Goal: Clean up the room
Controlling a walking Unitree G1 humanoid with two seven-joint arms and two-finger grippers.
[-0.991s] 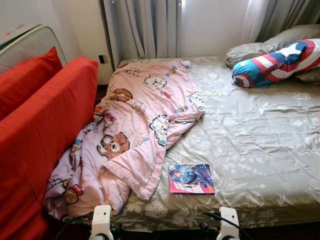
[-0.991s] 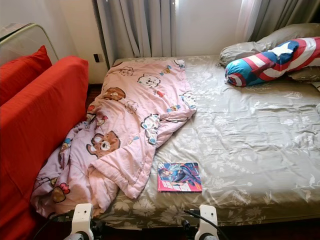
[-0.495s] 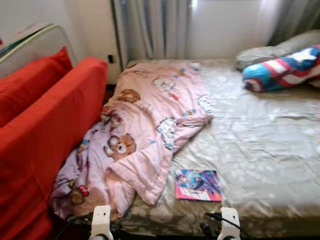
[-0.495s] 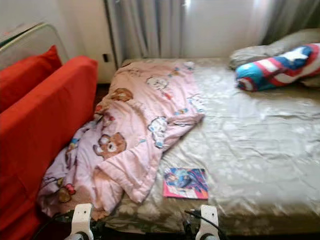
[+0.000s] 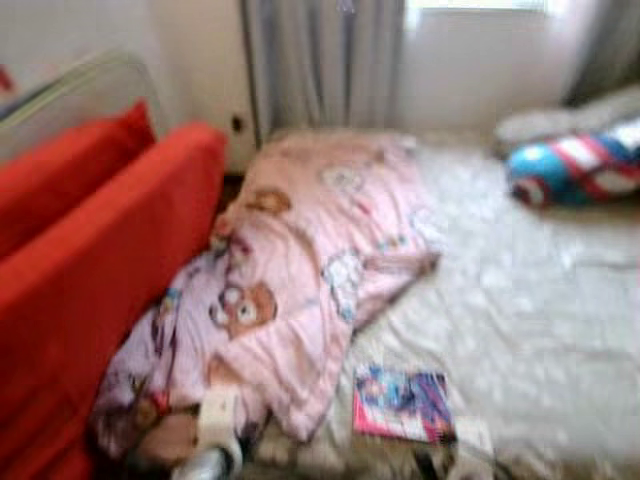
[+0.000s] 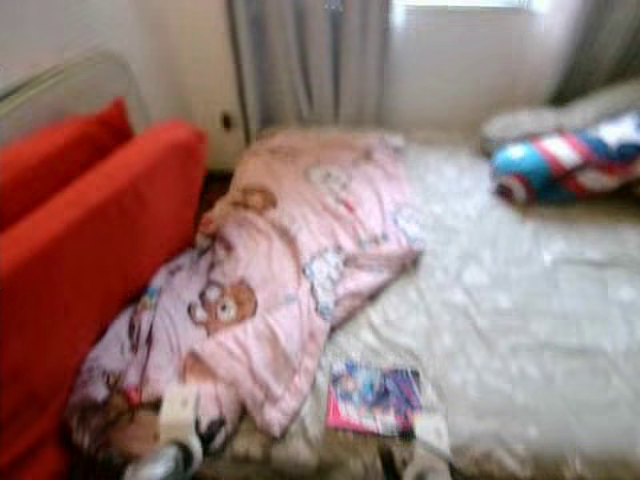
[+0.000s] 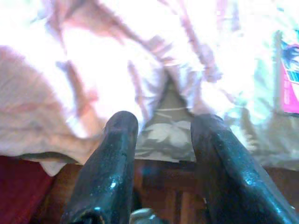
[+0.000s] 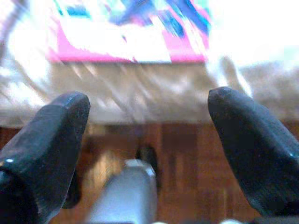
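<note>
A pink cartoon-print blanket (image 5: 300, 280) lies rumpled along the left side of the bed, hanging over its near corner. A colourful magazine (image 5: 402, 403) lies flat on the grey floral sheet (image 5: 520, 300) by the front edge. My left gripper (image 7: 163, 126) is open below the bed's edge, facing the blanket's hanging hem (image 7: 117, 70). My right gripper (image 8: 149, 100) is open, low in front of the bed, with the magazine (image 8: 131, 32) straight ahead of it. Both arms' wrists (image 5: 218, 430) show at the bottom of the blurred eye views.
A red sofa (image 5: 90, 280) stands tight against the bed's left side. A blue, red and white star pillow (image 5: 575, 170) and a grey pillow lie at the far right. Curtains (image 5: 320, 60) hang behind the bed. Dark wooden floor (image 8: 177, 154) lies under the grippers.
The head camera has moved and the picture has blurred. The left wrist has risen from the bottom edge toward the bed's front.
</note>
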